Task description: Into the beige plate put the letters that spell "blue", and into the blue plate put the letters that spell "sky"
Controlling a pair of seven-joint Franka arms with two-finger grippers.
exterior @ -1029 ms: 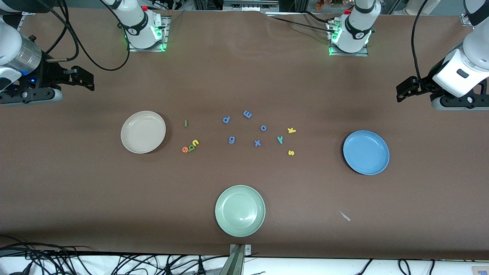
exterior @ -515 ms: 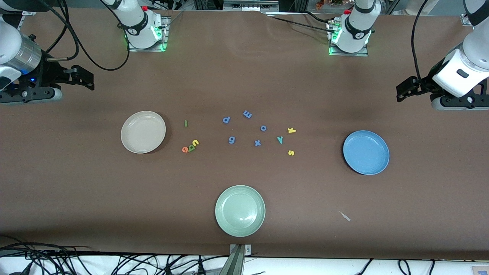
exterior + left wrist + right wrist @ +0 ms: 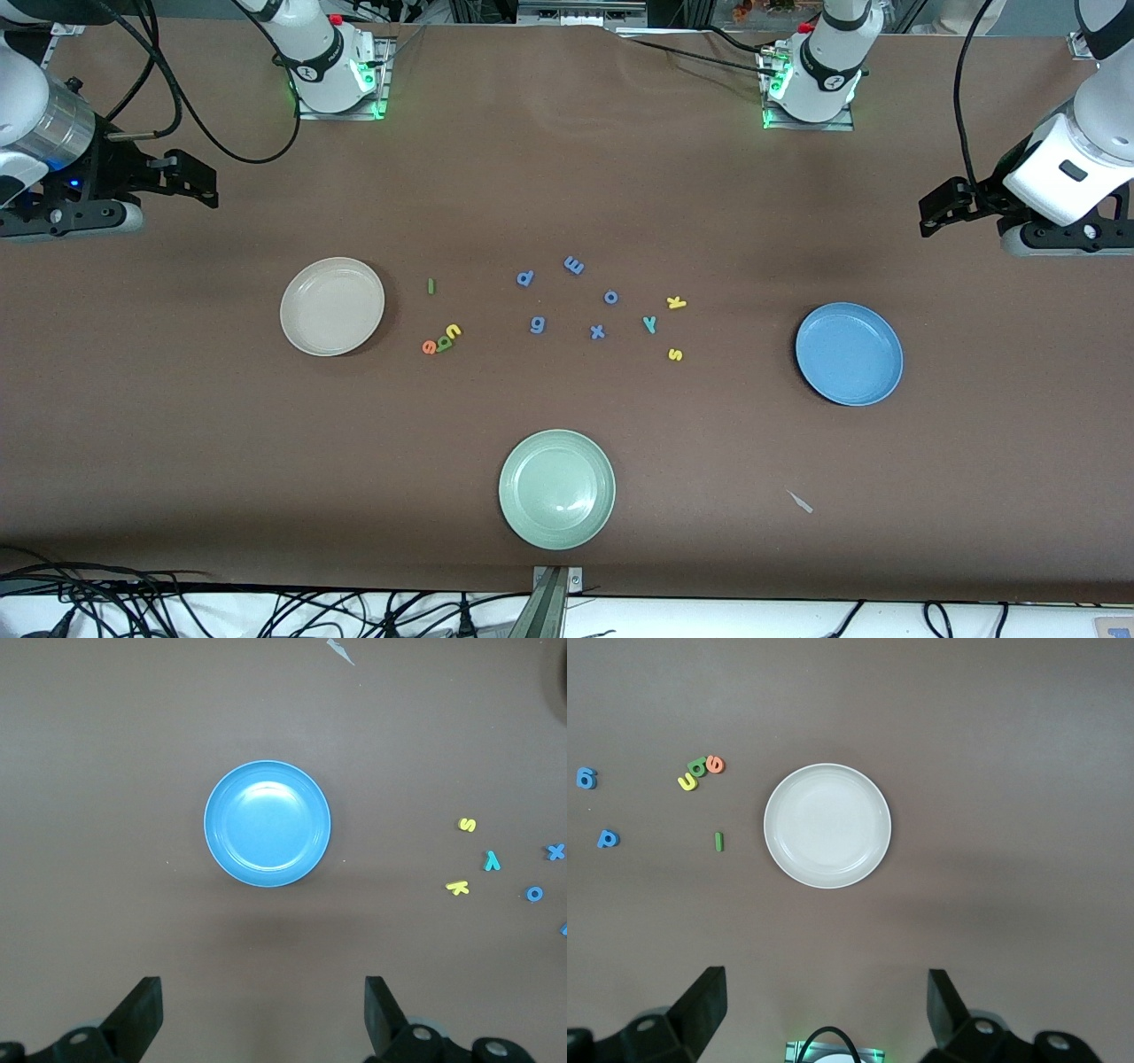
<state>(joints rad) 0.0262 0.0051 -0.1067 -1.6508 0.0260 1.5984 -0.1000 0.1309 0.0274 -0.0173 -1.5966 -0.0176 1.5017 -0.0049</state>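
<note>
Both grippers spread wide and empty: the left gripper [image 3: 259,1019] hangs over bare table at the left arm's end, the right gripper [image 3: 826,1014] likewise at the right arm's end, each arm waiting. Plenty of open brown tabletop [image 3: 177,443] around everything. The round, shallow beige plate [image 3: 332,307] sits plain and empty, with the thin green "l" [image 3: 431,285] just beside it and yellow "u" [image 3: 454,331], green "b" [image 3: 443,342], orange "e" [image 3: 430,346] huddled together, touching. Near the smooth blue plate [image 3: 849,354], also empty, lie yellow "k" [image 3: 676,302], teal "y" [image 3: 649,324] and yellow "s" [image 3: 675,354], apart from each other. Blue letters [image 3: 597,331] scatter between; a pale green plate [image 3: 556,489] sits nearest the camera.
</note>
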